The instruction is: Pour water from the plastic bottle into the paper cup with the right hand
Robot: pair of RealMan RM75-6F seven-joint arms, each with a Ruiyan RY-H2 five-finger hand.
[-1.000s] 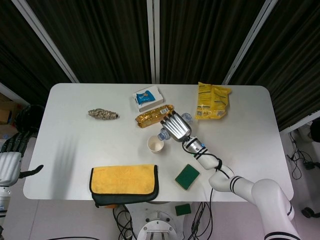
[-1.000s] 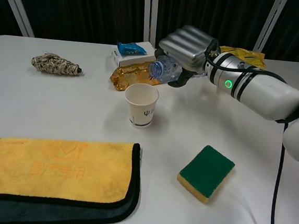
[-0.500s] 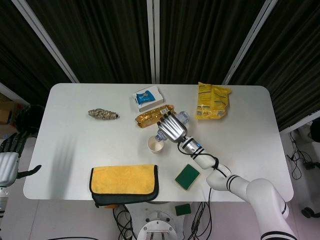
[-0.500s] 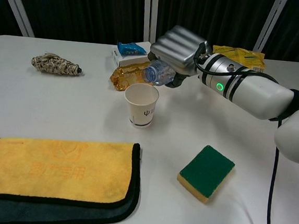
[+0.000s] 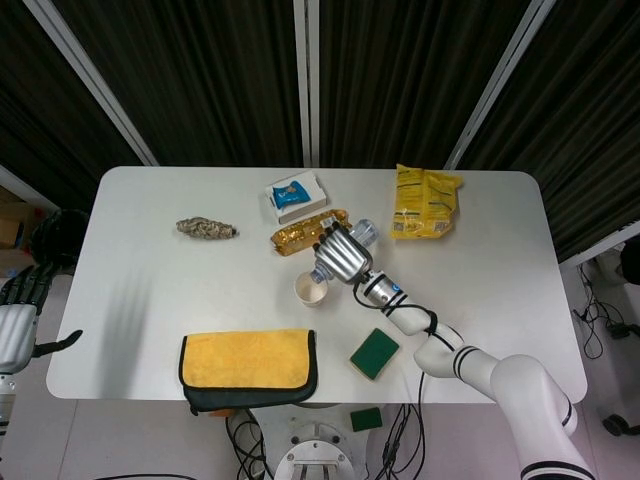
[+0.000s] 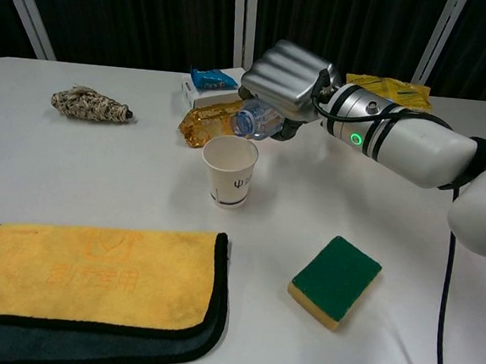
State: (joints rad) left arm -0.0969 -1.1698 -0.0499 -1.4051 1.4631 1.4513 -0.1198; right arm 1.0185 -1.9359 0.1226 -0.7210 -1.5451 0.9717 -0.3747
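1. Gripping the plastic bottle [image 6: 257, 118], the right hand [image 6: 288, 77] wraps its fingers [image 5: 328, 240] over the bottle's body and holds it tilted, neck down and to the left.
2. The bottle's open mouth sits just above the rim of the paper cup [image 6: 229, 170], on the cup's far right side; whether water is flowing cannot be told.
3. The cup stands upright on the white counter [image 6: 74, 167], near its middle, in front of an amber snack packet [image 6: 204, 121].
4. The left hand [image 5: 22, 318] hangs off the counter's left edge, holding nothing, with its thumb stuck out to the side; its other fingers are held out straight.
5. A green sponge [image 6: 335, 280] lies right of the cup, and a yellow folded cloth [image 6: 90, 275] lies at the near left.
6. A yellow bag [image 5: 425, 203] rests at the far right.
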